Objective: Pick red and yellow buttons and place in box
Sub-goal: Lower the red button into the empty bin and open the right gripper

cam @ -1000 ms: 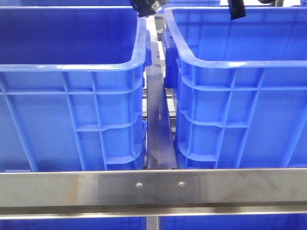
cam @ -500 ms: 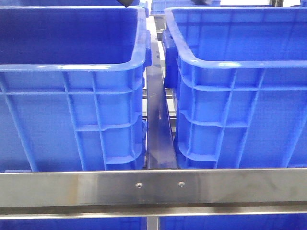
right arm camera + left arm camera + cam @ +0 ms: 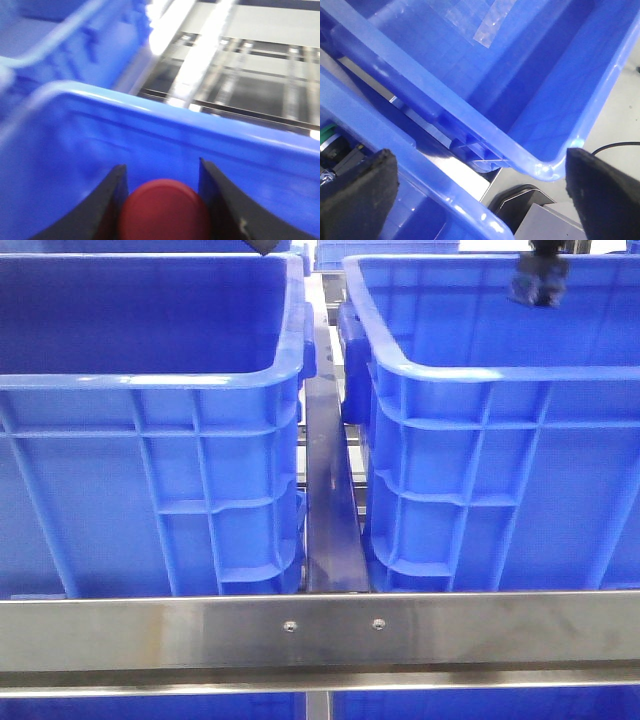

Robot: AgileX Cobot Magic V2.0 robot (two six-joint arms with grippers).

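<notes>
The dark red button (image 3: 164,210) sits pinched between the black fingers of my right gripper (image 3: 162,200), which is shut on it. In the front view that gripper (image 3: 538,280) hangs over the far part of the box (image 3: 480,370), the bright blue crate on the right, above its inside. The box's rim (image 3: 200,130) runs just beyond the button. My left gripper (image 3: 480,200) is open, its pads wide apart with nothing between them, over the gap between two crate rims. Only its dark tip (image 3: 262,246) shows at the top of the front view. The yellow button is out of view.
A second blue crate (image 3: 150,380) with a darker inside stands on the left. A metal rail (image 3: 325,490) runs between the crates, and a steel crossbar (image 3: 320,630) spans the front. A black and green part (image 3: 331,145) lies in the nearer crate in the left wrist view.
Half a second ago the right gripper was just showing at the top edge of the front view. It is now at the top right, lower and over the right crate. The left gripper's tip has not moved.
</notes>
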